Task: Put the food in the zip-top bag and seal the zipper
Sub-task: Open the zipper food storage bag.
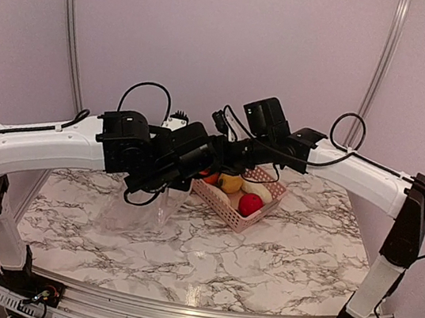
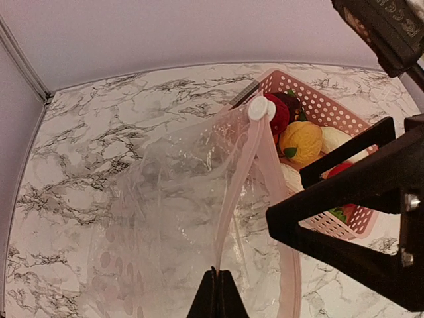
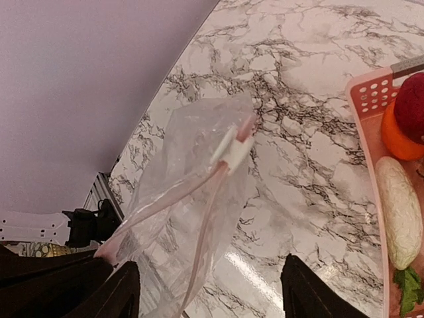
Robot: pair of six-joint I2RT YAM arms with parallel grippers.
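lab test cell | marble-print table [image 1: 205, 262] | plain walls [image 1: 230, 42] | aluminium frame [image 1: 71, 26]

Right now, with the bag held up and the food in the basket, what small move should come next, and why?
Probably the right gripper, whose fingers are open and empty, should take the free side of the zip-top bag's mouth. The left gripper pinches only one edge, the white slider sits at the end, and the toy food lies in the pink basket.

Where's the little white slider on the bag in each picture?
Top external: not visible; the arms hide it.
Left wrist: the slider sits upper middle, at the bag's top, beside the basket.
Right wrist: slider at centre, left of the basket.
Shared landmark: the pink basket.
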